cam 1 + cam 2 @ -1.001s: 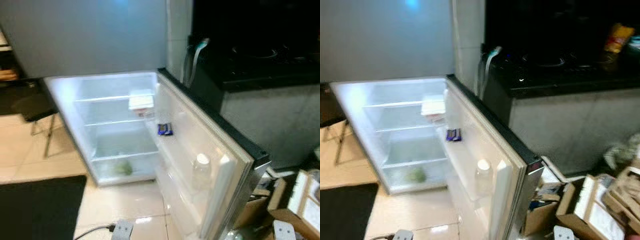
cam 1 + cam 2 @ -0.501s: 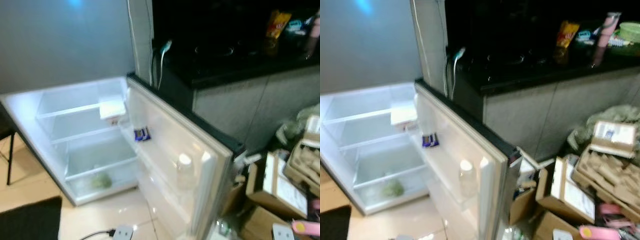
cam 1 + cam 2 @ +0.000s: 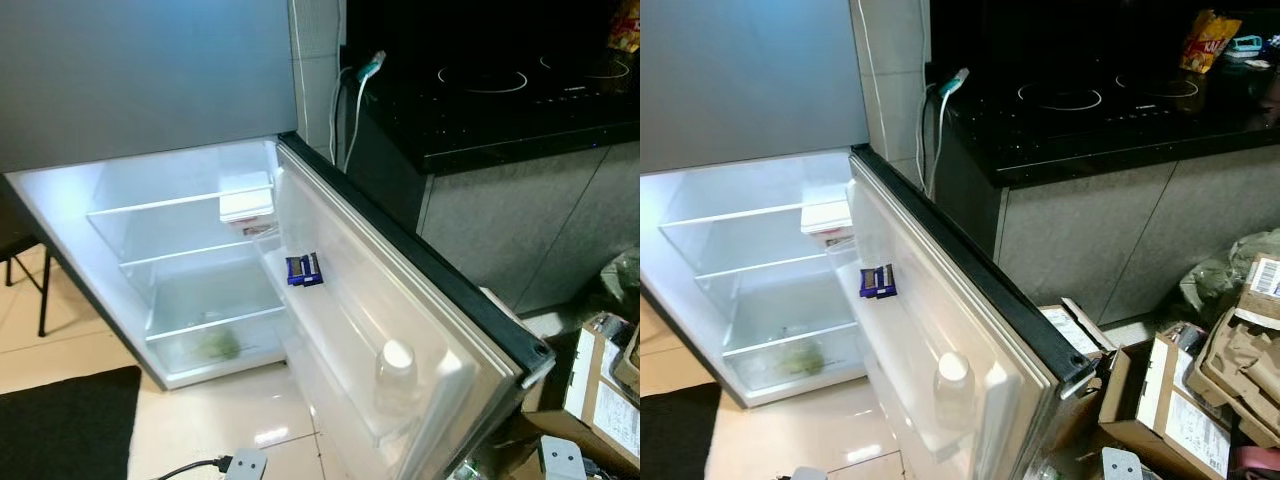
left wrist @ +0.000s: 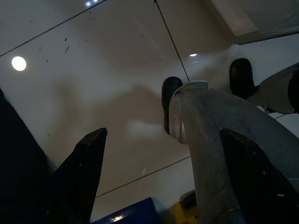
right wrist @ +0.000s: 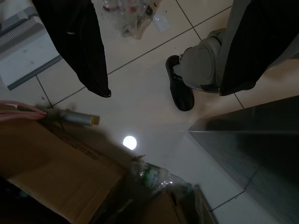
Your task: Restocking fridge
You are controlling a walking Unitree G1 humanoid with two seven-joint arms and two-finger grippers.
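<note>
White fridge (image 3: 190, 250) open, shelves near bare; bottle (image 3: 395, 372) on door rack. Left claw (image 4: 159, 172) and right claw (image 5: 163, 56) spread, empty, above floor. You have restocking mostly ahead.

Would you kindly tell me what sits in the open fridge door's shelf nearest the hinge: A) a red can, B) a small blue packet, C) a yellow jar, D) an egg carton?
B: a small blue packet lies in the door shelf near the hinge, while a clear bottle with a white cap stands further out along the door.
</note>
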